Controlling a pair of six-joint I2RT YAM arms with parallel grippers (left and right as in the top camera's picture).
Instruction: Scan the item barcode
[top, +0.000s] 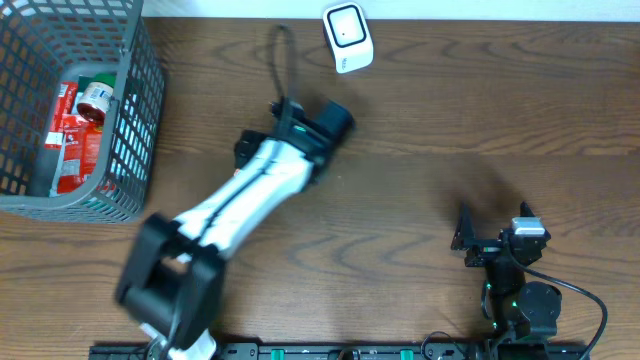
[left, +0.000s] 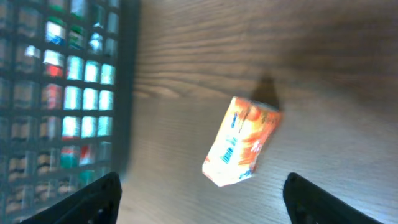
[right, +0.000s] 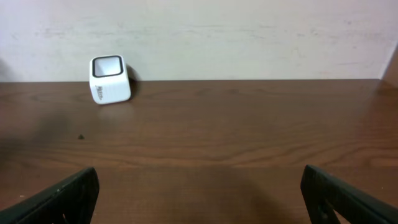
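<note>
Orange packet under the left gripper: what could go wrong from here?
The packet lies askew to the open left gripper, so closing may pinch a corner and twist it. The basket stands near one finger and could be bumped. The barcode face is unclear for the scanner.

A dark brown wooden table (top: 450, 120) with long, fine grain fills nearly the whole overhead view, apart from a thin pale strip at 12 o'clock. In the right wrist view an off-white wall (right: 249, 37) – faintly scuffed – meets the table's far edge. The light is soft and even – a dull sheen lies on the wood.
</note>
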